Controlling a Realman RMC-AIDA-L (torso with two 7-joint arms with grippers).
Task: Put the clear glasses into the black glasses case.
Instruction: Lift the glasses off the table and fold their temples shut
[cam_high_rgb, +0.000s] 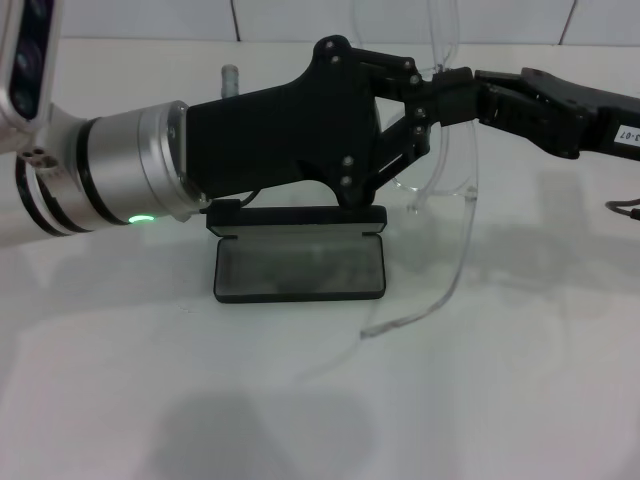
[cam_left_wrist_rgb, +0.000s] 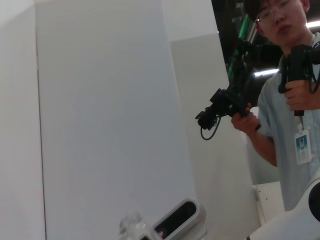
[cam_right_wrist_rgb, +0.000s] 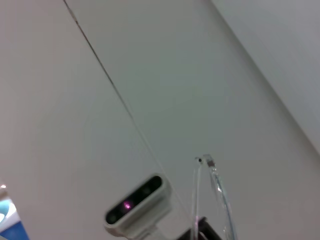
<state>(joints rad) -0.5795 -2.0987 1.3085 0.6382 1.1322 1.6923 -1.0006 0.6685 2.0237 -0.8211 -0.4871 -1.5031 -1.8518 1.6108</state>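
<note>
The clear glasses (cam_high_rgb: 455, 200) hang in the air above the table, one lens up by the back wall and one long arm trailing down toward the table. My left gripper (cam_high_rgb: 428, 105) reaches in from the left and my right gripper (cam_high_rgb: 452, 92) from the right. Both meet at the frame and look shut on it. Below them the black glasses case (cam_high_rgb: 300, 270) lies open on the white table, grey lining up, nothing inside. One clear arm of the glasses (cam_right_wrist_rgb: 217, 185) shows in the right wrist view, and a clear bit of them (cam_left_wrist_rgb: 131, 225) in the left wrist view.
A small grey part sticks up from my left arm. A dark cable (cam_high_rgb: 625, 208) hangs from my right arm at the picture's right edge. A person (cam_left_wrist_rgb: 287, 115) holding hand controllers stands beyond the table. The other arm's wrist camera (cam_right_wrist_rgb: 135, 205) shows in each wrist view.
</note>
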